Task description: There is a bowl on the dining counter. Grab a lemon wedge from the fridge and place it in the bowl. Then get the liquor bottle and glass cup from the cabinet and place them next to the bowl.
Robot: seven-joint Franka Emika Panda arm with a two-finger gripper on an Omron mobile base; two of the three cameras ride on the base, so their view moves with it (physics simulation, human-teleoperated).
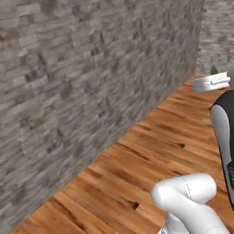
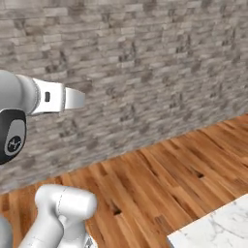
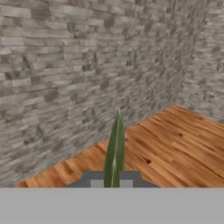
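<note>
We carry the lemon wedge [image 3: 115, 148], pinched in the closed gripper [image 3: 114, 181], toward the dining counter [image 2: 218, 230]; next, we must find the bowl.

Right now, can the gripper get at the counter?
Probably not: the gripper, shut on the lemon wedge, faces the brick wall over floor; the counter lies low, off to the arm's right.
</note>
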